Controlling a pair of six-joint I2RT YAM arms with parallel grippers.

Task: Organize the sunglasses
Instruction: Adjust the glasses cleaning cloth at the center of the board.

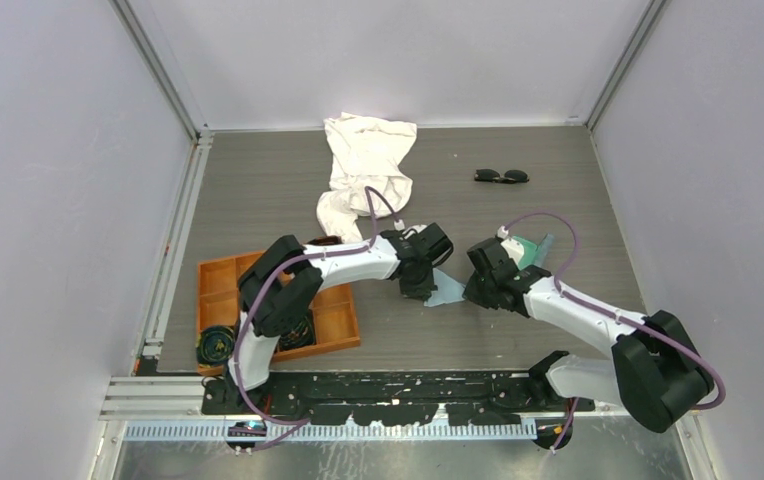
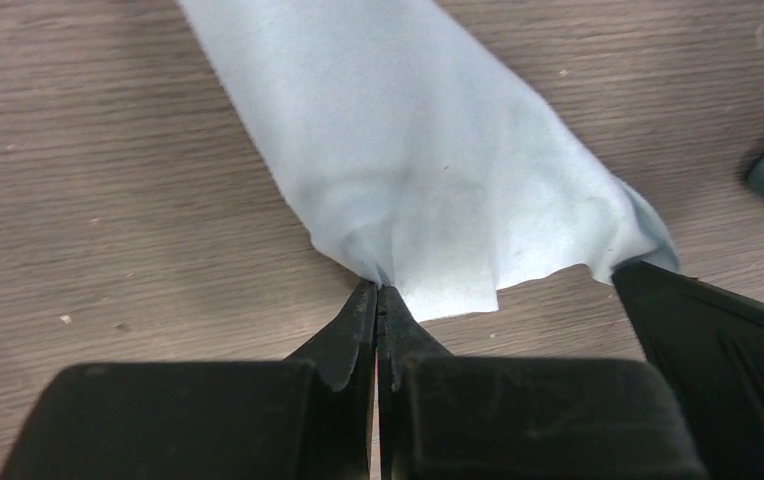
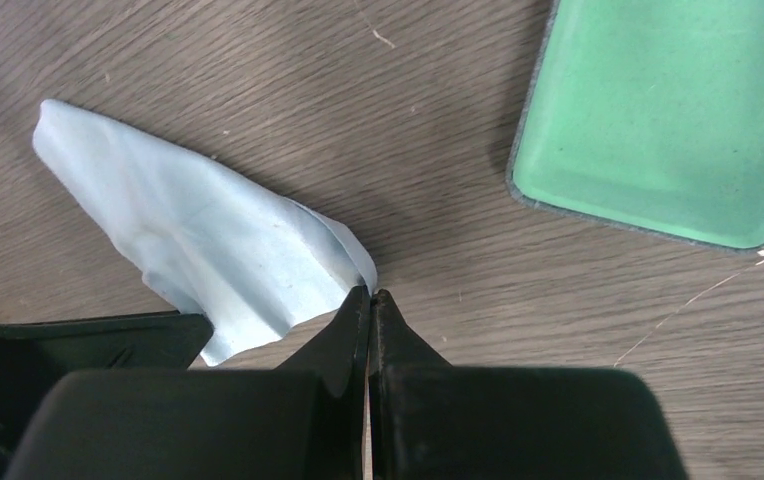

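While left claw (image 2: 378, 292) and right claw (image 3: 370, 294) pinch blue cloth (image 2: 428, 170), sunglasses (image 1: 501, 176) lie well beyond.

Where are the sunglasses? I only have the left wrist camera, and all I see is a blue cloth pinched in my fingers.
Observer: The sunglasses lie alone toward the far right of the table.
Operator: Who holds the other corner?
Observer: The right gripper, jaws closed on the blue cloth.
Operator: Anywhere to put them?
Observer: A glasses case lies open beside the right gripper, mint-green lining up; the part that shows is bare.
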